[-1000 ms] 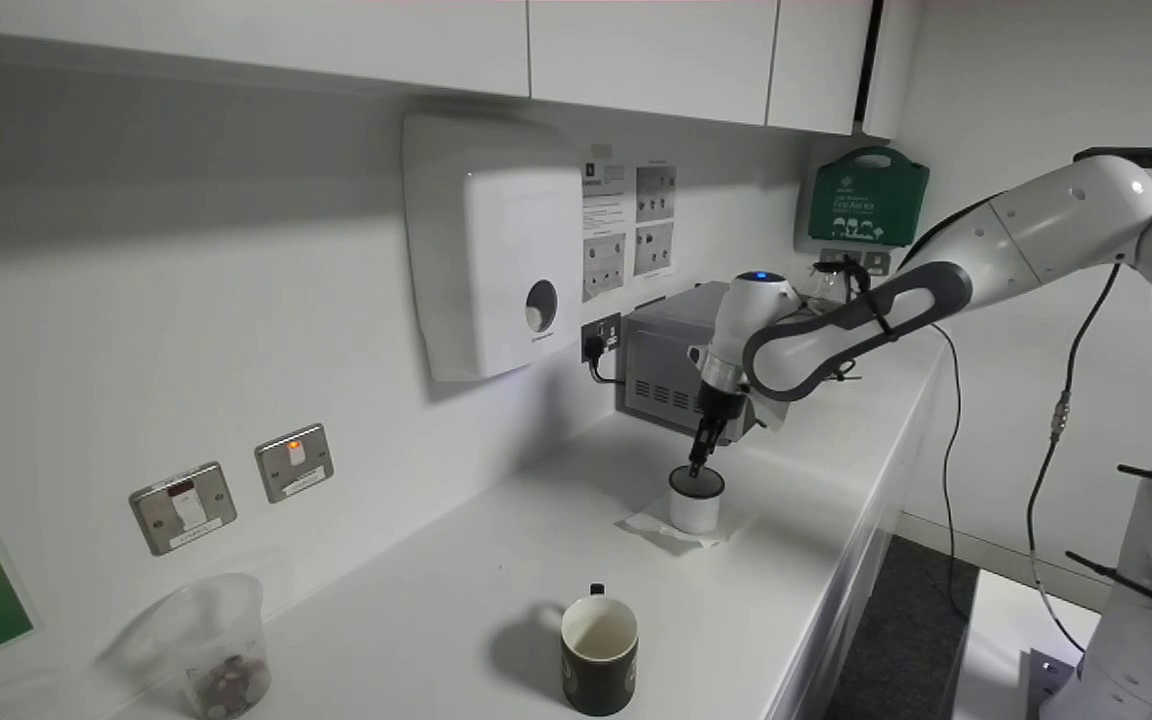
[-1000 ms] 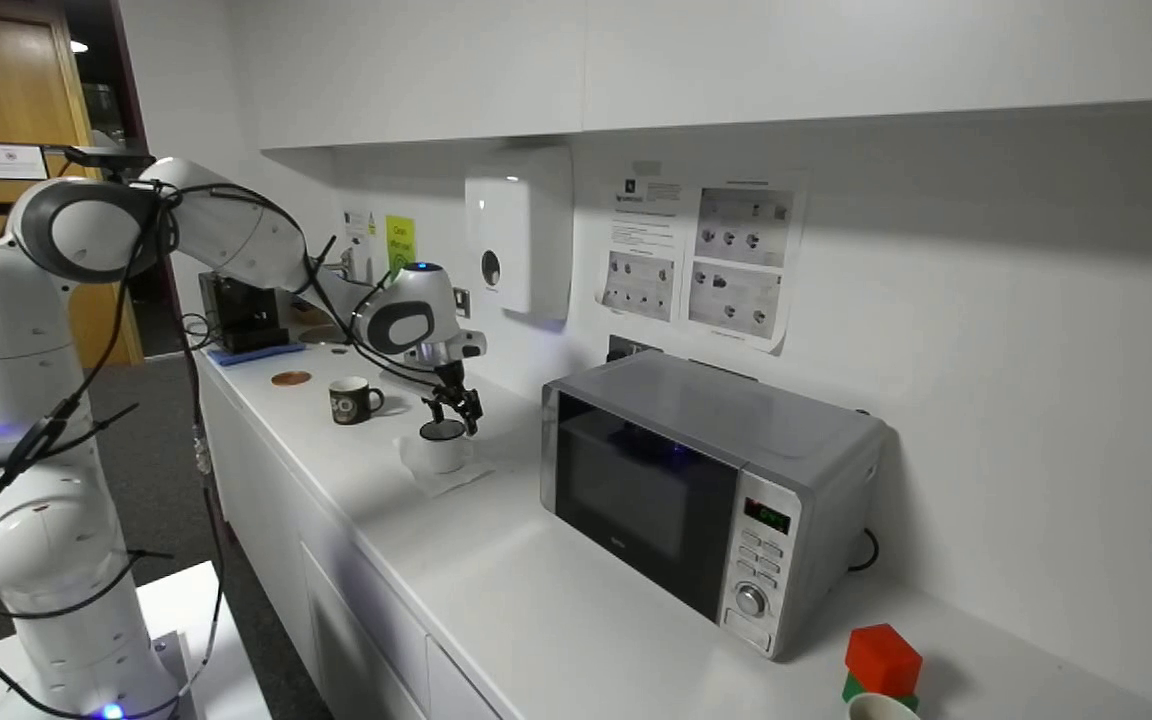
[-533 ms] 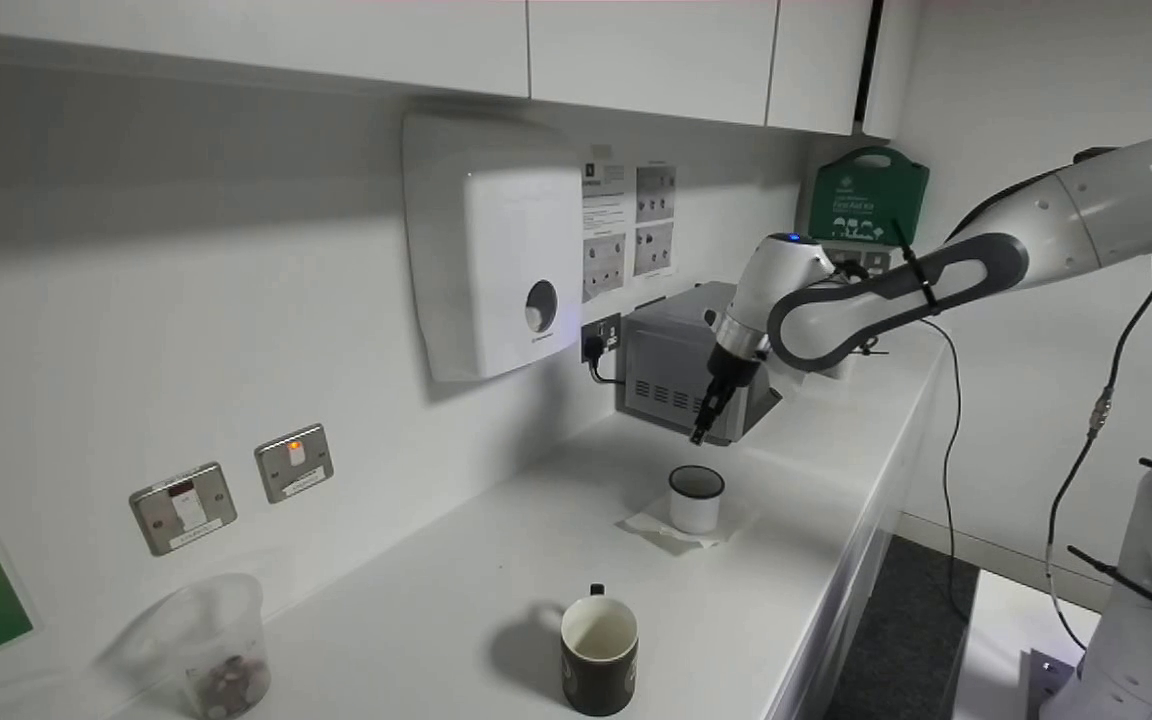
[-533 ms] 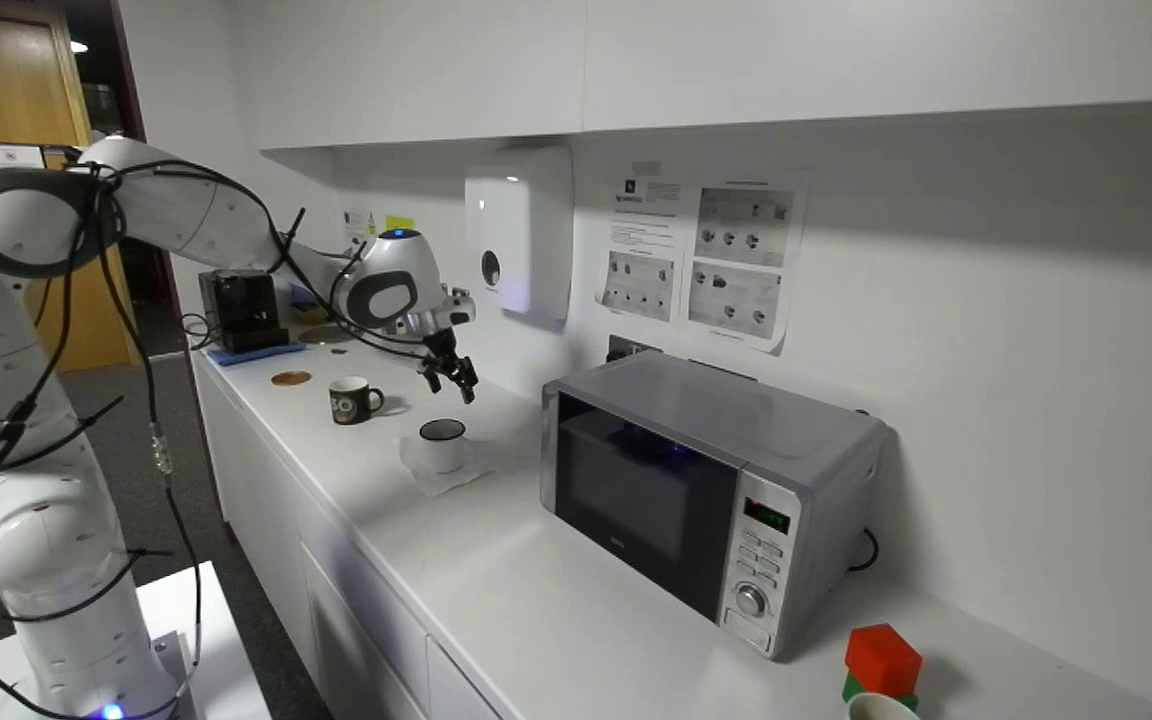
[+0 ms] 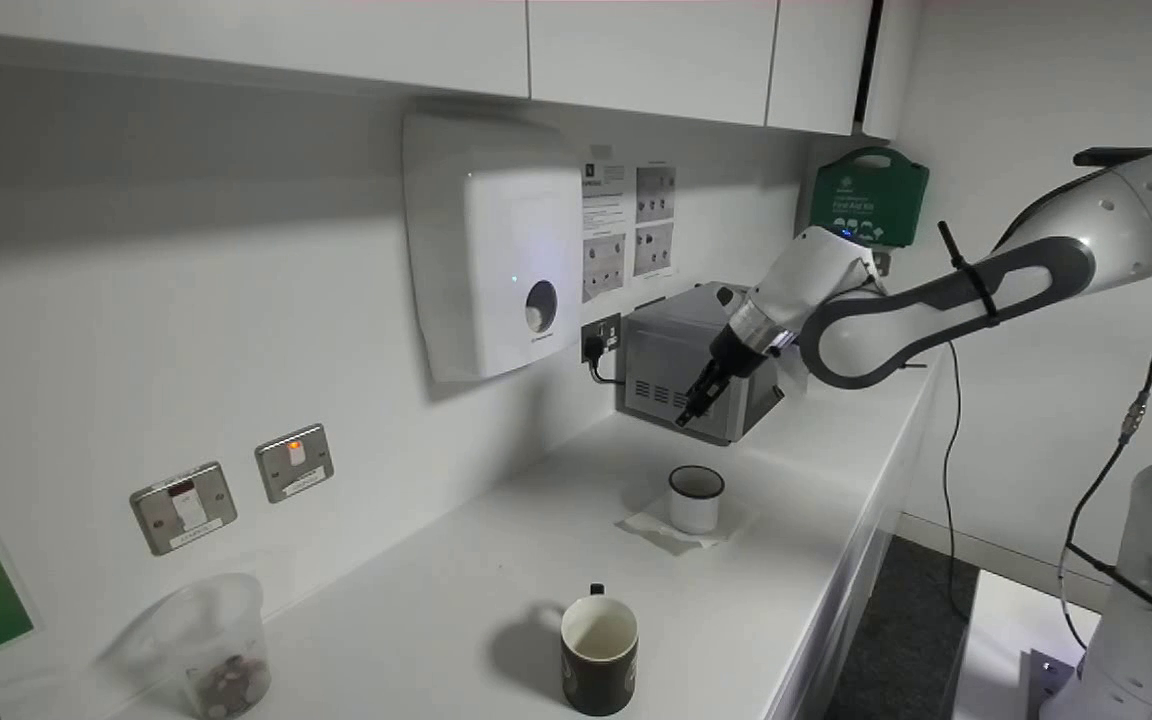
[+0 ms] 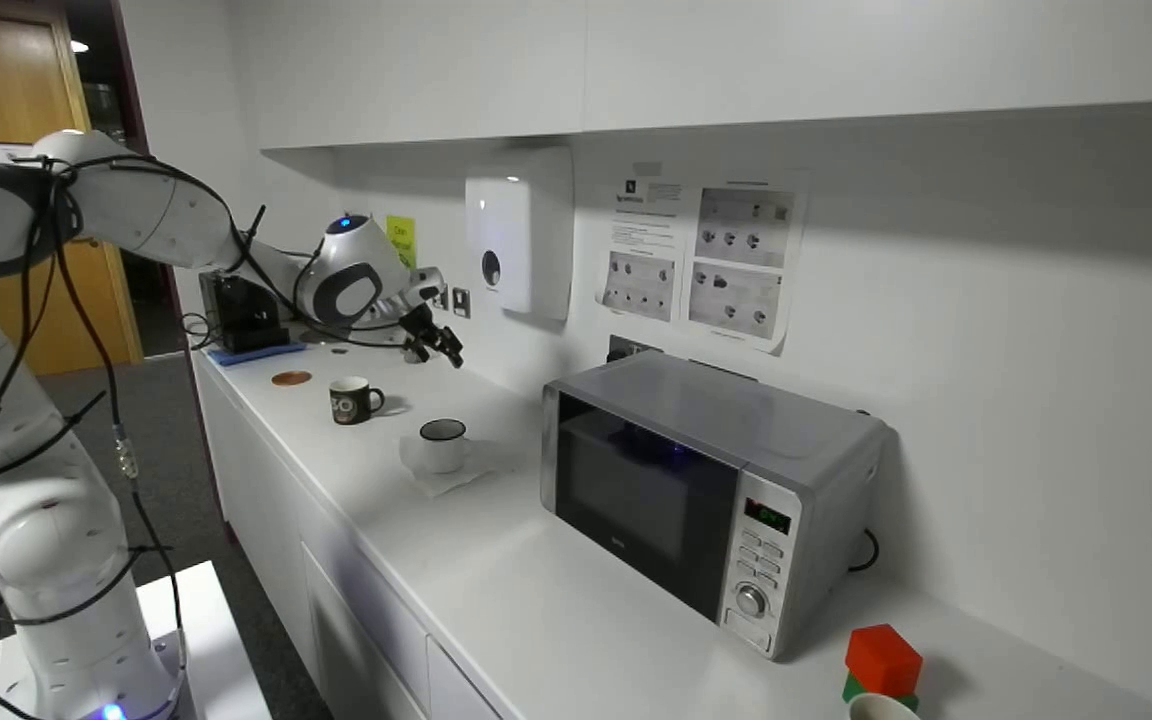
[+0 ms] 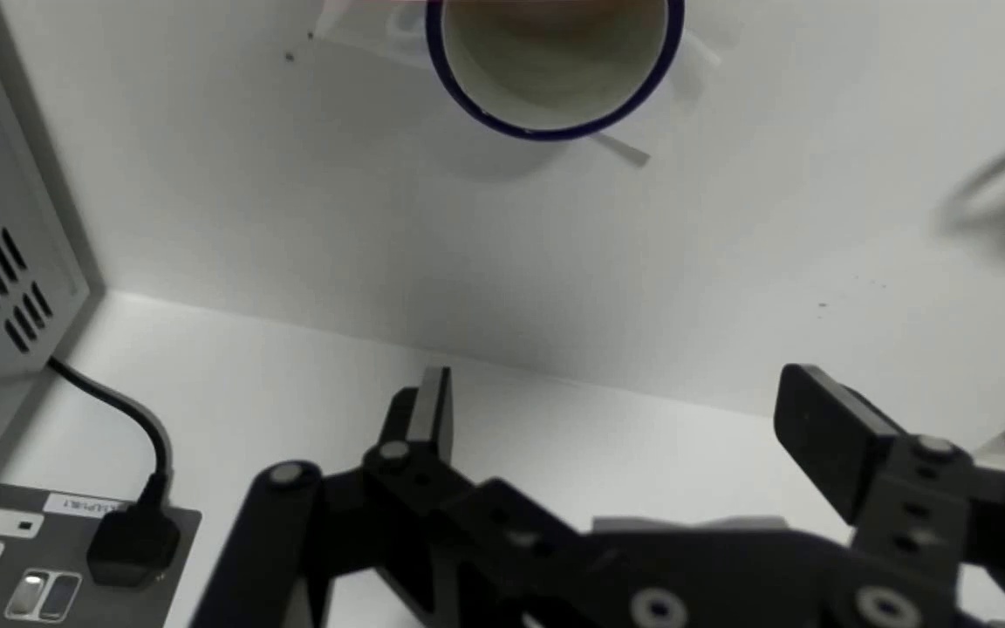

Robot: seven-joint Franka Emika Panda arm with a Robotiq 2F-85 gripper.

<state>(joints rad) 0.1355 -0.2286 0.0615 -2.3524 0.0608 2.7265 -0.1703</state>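
The pincer (image 7: 616, 406) has risen away from the white mug (image 5: 694, 512) since the earlier frame, when its tips hung at the rim, and the arm (image 5: 1126, 230) has drawn up and back with it; the mug itself hasn't shifted. From where I stand, the two fingers are spread well apart along the bottom of the wrist view, with nothing between them. Nearest to them is that mug, not touched, at the top middle of the wrist view and just right of centre in an exterior view, upright on a thin paper sheet (image 5: 651, 525) on the counter (image 5: 436, 620). I'd judge the handling of it done: it stands by itself, nothing grips it, and the pincer hangs clear. Whether anything is left I can't tell from here; only part of the mug's inside shows at the top edge of the wrist view. Further out, a dark mug (image 5: 598, 682) stands at the bottom middle of an exterior view, well apart from the white one, and a clear tub (image 5: 221, 645) sits in the lower left. Beyond these, a grey microwave (image 6: 696, 500), its door closed, stands right of centre in an exterior view, with a red block (image 6: 882, 660) at the lower right.
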